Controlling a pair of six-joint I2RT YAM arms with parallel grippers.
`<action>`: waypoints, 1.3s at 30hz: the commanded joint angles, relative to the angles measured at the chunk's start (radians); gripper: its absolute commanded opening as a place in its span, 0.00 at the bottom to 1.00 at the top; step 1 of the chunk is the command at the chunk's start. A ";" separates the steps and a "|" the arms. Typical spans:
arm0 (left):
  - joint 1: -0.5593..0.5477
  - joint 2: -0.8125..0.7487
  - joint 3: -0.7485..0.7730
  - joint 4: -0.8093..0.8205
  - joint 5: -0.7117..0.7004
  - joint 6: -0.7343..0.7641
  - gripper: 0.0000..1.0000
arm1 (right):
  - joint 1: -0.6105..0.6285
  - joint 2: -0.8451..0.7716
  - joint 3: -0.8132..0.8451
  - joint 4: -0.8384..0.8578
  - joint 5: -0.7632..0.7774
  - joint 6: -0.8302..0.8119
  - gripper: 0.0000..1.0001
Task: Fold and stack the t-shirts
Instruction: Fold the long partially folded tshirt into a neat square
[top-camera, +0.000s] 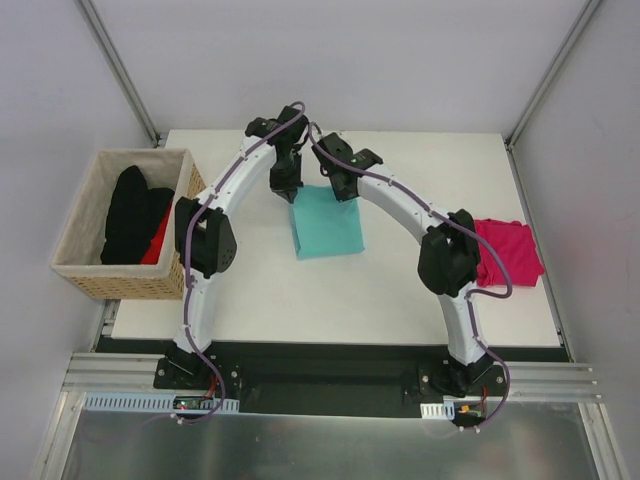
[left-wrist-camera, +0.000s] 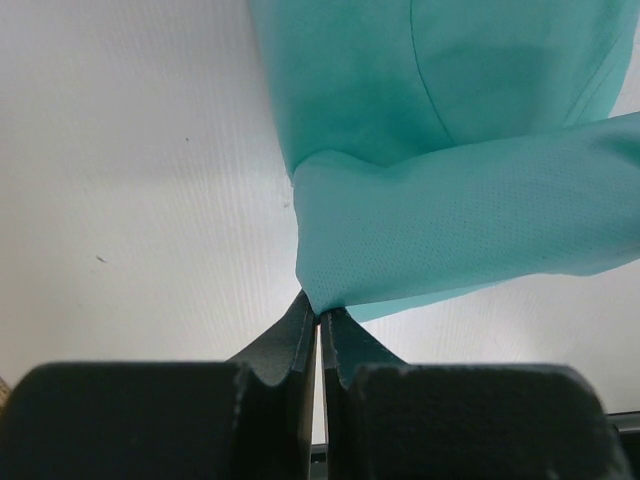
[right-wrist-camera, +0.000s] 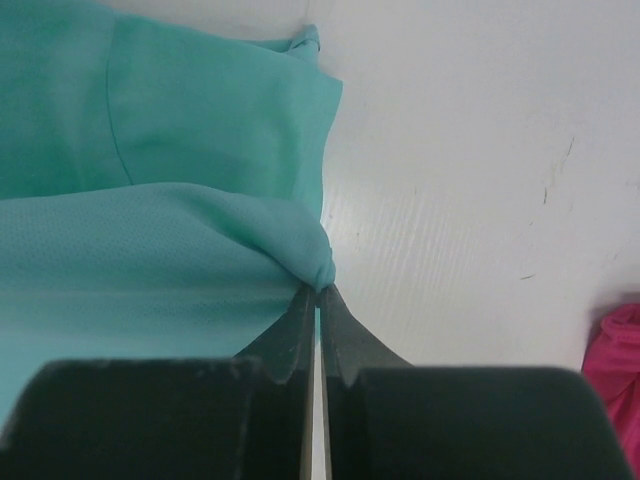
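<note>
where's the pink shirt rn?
Top view: the pink t-shirt lies folded at the right edge of the table, just outside the right arm, apart from the teal t-shirt at centre.

No legible text or labels anywhere.

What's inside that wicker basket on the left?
The wicker basket holds a pile of black garments with a bit of red cloth beside them. Anything beneath is covered.
</note>
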 joint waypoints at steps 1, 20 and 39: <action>0.021 0.028 0.076 -0.007 0.028 0.046 0.00 | -0.042 0.024 0.081 0.021 0.009 -0.053 0.01; 0.070 0.123 0.117 0.019 0.108 0.079 0.06 | -0.142 0.190 0.206 0.046 -0.121 -0.086 0.40; 0.096 0.003 -0.010 0.077 0.223 0.031 0.06 | -0.205 -0.044 -0.018 0.061 -0.083 -0.038 0.42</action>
